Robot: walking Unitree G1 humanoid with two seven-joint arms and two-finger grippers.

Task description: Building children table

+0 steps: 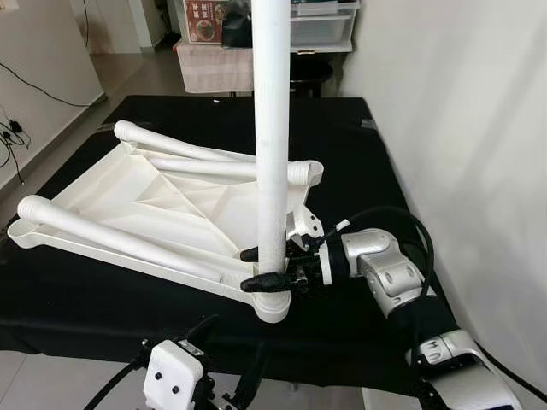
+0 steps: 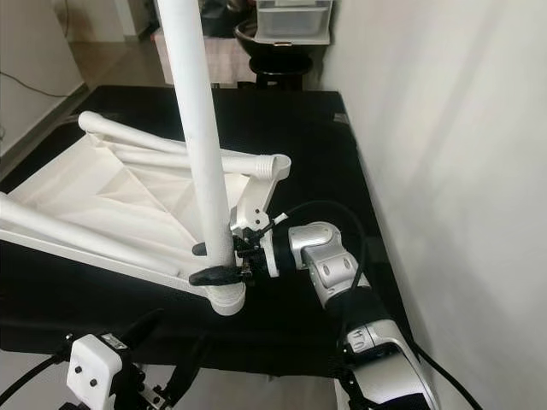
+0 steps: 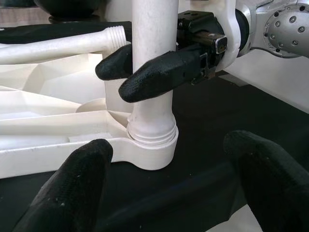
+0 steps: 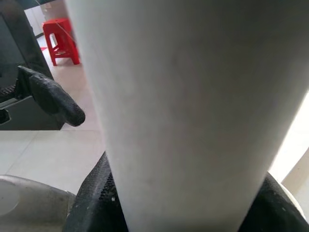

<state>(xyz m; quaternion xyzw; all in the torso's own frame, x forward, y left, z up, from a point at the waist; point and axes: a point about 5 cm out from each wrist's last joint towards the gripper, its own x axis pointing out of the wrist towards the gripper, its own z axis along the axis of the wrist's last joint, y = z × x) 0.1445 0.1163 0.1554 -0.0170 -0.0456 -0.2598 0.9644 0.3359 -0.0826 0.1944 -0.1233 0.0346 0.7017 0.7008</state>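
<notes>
Silver right arm reaches leftward, its pincer [image 1: 265, 268] clamped round the upright white table leg [image 1: 273, 128]; left pincer [image 3: 169, 188] apart.

You lose the upright leg's [image 1: 273, 128] top past the frame edge. The right gripper's [image 1: 267, 268] far finger sits half hidden behind that leg. The tabletop's [image 2: 77, 192] left corner is cut off in the right eye view.
</notes>
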